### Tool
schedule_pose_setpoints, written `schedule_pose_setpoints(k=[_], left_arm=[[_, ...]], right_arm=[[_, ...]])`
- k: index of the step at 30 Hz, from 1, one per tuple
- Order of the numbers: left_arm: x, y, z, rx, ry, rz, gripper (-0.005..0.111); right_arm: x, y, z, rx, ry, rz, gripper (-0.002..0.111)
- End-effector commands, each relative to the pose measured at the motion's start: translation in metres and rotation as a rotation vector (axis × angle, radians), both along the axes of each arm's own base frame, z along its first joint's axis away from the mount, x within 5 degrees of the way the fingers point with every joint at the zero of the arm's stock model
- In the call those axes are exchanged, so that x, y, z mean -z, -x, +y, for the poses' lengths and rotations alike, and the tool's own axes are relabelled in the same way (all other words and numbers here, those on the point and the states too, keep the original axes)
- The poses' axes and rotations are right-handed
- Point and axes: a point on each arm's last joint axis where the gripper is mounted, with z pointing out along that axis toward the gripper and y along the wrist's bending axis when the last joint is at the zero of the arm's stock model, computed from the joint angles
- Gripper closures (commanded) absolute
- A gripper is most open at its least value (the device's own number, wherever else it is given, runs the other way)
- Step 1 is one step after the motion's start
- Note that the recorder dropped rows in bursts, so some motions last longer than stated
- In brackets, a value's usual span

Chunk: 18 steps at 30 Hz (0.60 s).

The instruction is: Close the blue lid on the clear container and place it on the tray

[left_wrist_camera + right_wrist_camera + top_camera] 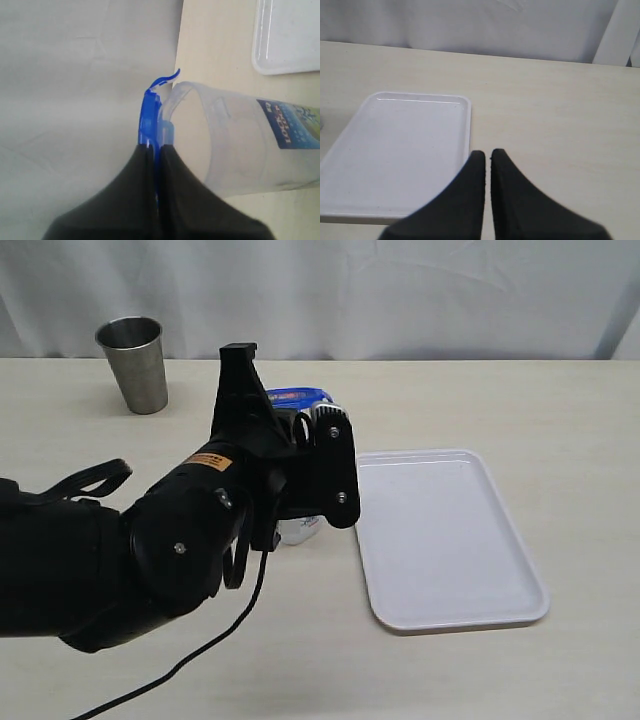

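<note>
Filling most of the exterior view, the pale desk (560, 400) carries everything. The left arm (170, 540) sprawls from the lower left toward the centre so that its tool can work on top of the container. The tray (455, 625) lies right of centre, bare and just beside the container, which should keep the final carry short. The container (298, 529) stands at the centre, mostly hidden behind the arm; in the left wrist view its mouth shows open. A cup (135, 365) stands in the upper left, well apart, and seems to have no part in the job. The lid (149, 117) meets the container's rim along one edge and is tilted off the rest, so it is not yet seated. The left tool (156, 150) is pinched narrow on the lid's edge, a hold that suits swinging it down flat. The right tool (487, 155) has its fingers almost touching and holds nothing, held well back from the tray, probably waiting.
</note>
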Motion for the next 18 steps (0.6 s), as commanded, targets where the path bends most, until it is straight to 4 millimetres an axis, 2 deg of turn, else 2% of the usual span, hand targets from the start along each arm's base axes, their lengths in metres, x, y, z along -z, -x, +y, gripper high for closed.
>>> schedule_pose_setpoints(k=[1,18], left_arm=[[0.001,0.002,0.001,0.013,-0.014,0.029,0.107],[0.006,0.013,-0.003,-0.014,0.019,0.086,0.107]], right_arm=[[0.001,0.000,0.000,-0.004,0.002,-0.006,0.104],[0.001,0.000,0.000,-0.004,0.002,-0.006,0.104]])
